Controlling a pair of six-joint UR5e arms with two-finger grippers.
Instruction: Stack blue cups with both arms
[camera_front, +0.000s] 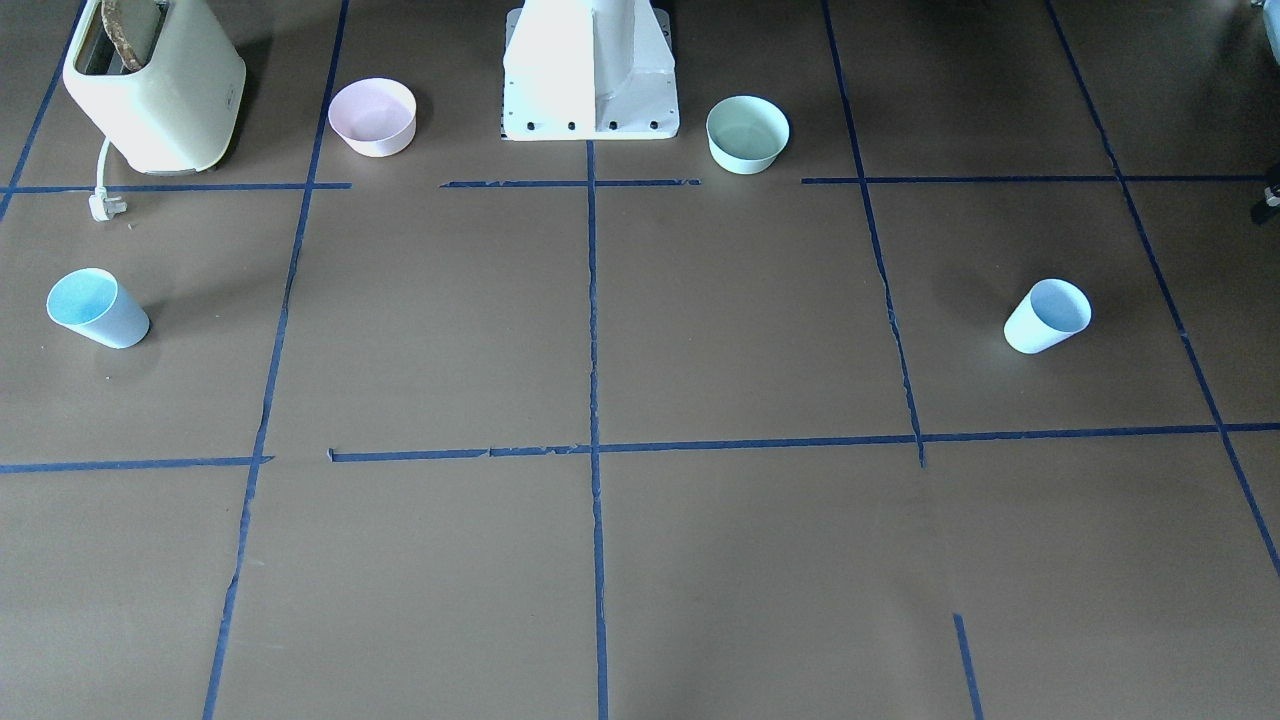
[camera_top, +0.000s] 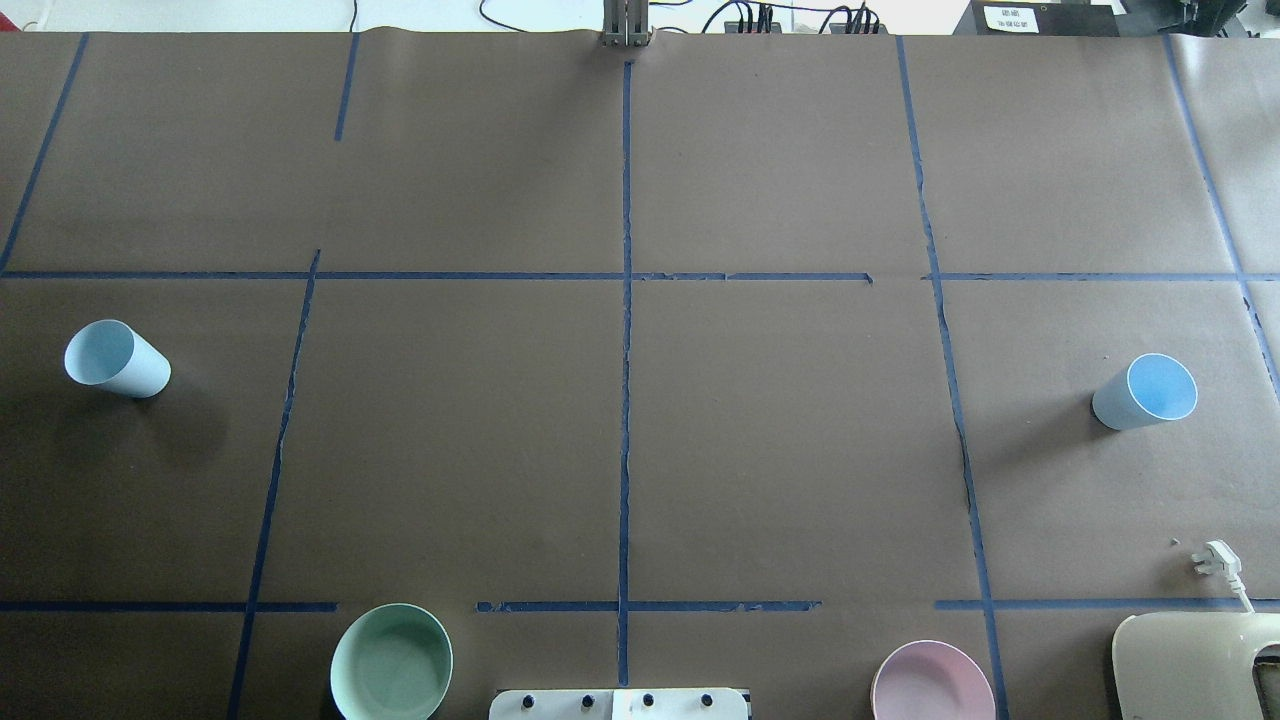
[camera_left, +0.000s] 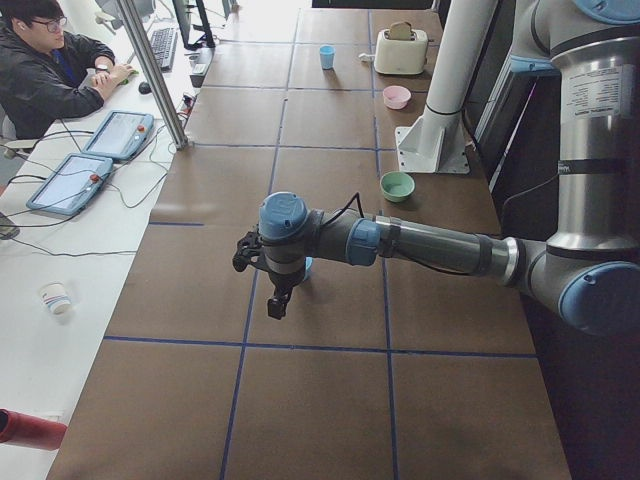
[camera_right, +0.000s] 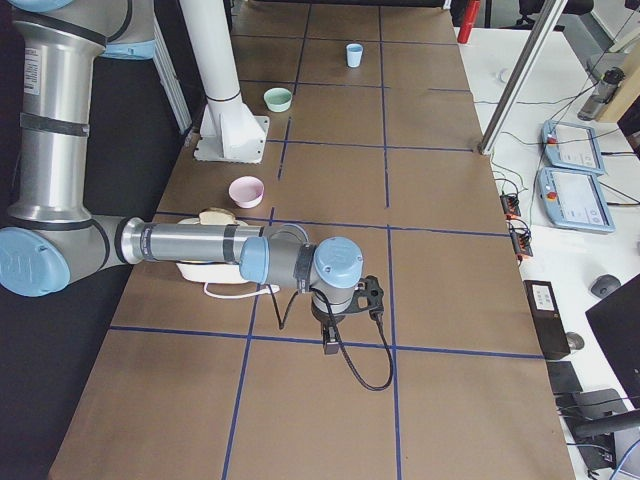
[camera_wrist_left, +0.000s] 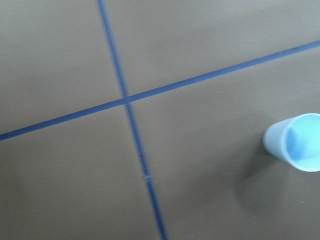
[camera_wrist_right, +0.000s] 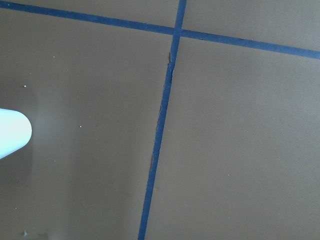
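— While each tool hangs above the surface (camera_top: 780, 450), where do the blue cups stand?
— Two, upright and well apart: left cup (camera_top: 117, 359) near the left tool (camera_left: 276, 304), right cup (camera_top: 1146, 391) near the right tool (camera_right: 330, 342). Each cup lies off to one side at its wrist view's edge.
— Tools wide or narrow?
— Wide, both.
— Other things?
— One pink bowl (camera_top: 932, 682), one green bowl (camera_top: 391, 662), one toaster (camera_front: 150, 85).

Cups (camera_top: 118, 360) well apart — bowls (camera_top: 391, 662) (both) beside pedestal (camera_top: 618, 703)
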